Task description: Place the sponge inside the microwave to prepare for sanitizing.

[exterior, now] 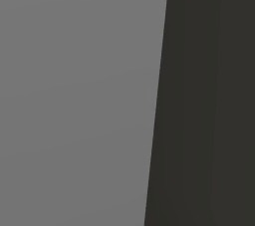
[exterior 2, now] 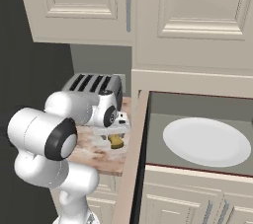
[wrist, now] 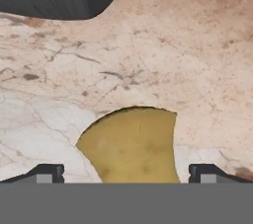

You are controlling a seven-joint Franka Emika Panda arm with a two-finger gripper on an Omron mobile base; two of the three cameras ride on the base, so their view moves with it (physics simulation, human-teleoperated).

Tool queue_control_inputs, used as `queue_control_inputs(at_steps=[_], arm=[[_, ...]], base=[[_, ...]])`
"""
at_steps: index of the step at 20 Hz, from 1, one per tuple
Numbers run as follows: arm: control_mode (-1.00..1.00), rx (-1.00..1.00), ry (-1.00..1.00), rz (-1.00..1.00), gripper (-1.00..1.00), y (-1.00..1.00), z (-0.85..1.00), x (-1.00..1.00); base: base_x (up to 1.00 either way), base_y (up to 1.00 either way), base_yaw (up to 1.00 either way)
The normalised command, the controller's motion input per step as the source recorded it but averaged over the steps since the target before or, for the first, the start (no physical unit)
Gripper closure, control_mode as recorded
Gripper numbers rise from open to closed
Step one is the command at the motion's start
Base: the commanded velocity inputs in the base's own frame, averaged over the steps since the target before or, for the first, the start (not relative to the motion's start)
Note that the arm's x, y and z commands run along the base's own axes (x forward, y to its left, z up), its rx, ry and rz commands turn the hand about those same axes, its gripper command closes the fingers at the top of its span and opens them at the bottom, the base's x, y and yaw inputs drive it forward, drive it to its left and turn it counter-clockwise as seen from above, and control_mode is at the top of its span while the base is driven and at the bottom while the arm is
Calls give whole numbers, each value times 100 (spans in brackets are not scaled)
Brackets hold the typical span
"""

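So the jaws are standing wide open, nothing between them yet, with the gripper (wrist: 126, 172) hanging right over the sponge (wrist: 132, 144) and the two tips straddling it on either side in the hand view. From the right base view the gripper (exterior 2: 114, 134) is sitting low over the sponge (exterior 2: 116, 141), which is lying on the marble tabletop (exterior 2: 94, 151) just in front of the toaster (exterior 2: 94, 90).

I'd say the step in hand is the pick. To do it well, it's probably worth going straight down so both tips are clearing the sponge's sides, then closing gently, since a sponge will likely squash.

Orientation is tricky: the visible part is looking rounded at the far end and running toward the camera, so its long axis seems to lie across the closing line, but I can't tell for sure. The microwave (exterior 2: 197, 119) is sitting open to the right, plate (exterior 2: 206, 141) inside.
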Motion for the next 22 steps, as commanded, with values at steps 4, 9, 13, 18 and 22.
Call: queue_control_inputs(at_steps=[4,9,13,18,22], arm=[[-100,0,0,1,-100,-1,-19,0],[-100,2,0,3,-100,-8,-19,0],[-100,3,0,4,-100,-2,-13,0],[-100,1,0,1,100,0,-5,0],[-100,0,0,0,100,2,0,0]], base=[[0,0,0],[0,0,0],[0,0,0],[0,0,0],[0,0,0]])
